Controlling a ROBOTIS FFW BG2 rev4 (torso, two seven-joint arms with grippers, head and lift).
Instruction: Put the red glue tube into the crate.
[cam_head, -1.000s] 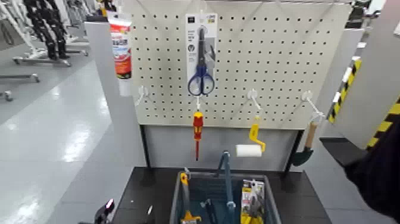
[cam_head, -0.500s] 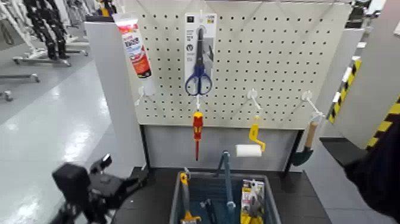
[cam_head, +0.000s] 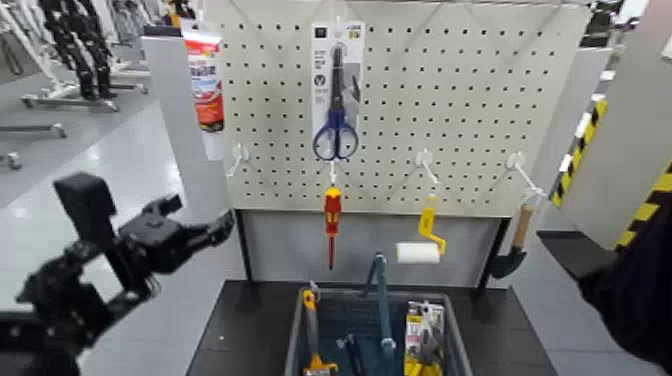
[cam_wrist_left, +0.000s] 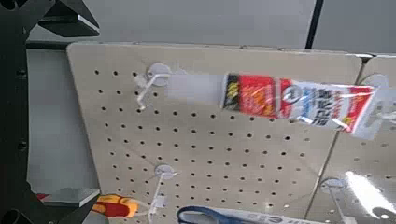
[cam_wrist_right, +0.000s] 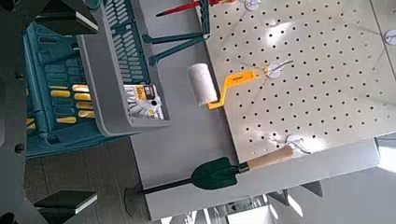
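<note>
The red glue tube (cam_head: 204, 84) hangs cap down at the top left corner of the white pegboard (cam_head: 460, 110). In the left wrist view the tube (cam_wrist_left: 289, 96) lies lengthwise on its hook. My left gripper (cam_head: 205, 216) is raised at the left, below the tube and apart from it, open and empty; its fingers (cam_wrist_left: 58, 19) frame the wrist view. The grey crate (cam_head: 296, 340) with its blue-grey centre handle (cam_head: 380, 300) stands on the dark table below the board. It also shows in the right wrist view (cam_wrist_right: 117, 70). My right gripper (cam_wrist_right: 89, 107) is open and empty, parked at the right.
On the pegboard hang a carded pair of scissors (cam_head: 337, 90), a red-and-yellow screwdriver (cam_head: 332, 215), a paint roller (cam_head: 422, 240) and a trowel (cam_head: 514, 250). The crate holds a yellow tool pack (cam_head: 423, 340) and other tools. My right arm (cam_head: 630, 290) is dark at the right edge.
My left arm has risen from below the table edge up toward the pegboard's left side. The tube hung tilted half a second ago and now hangs straight.
</note>
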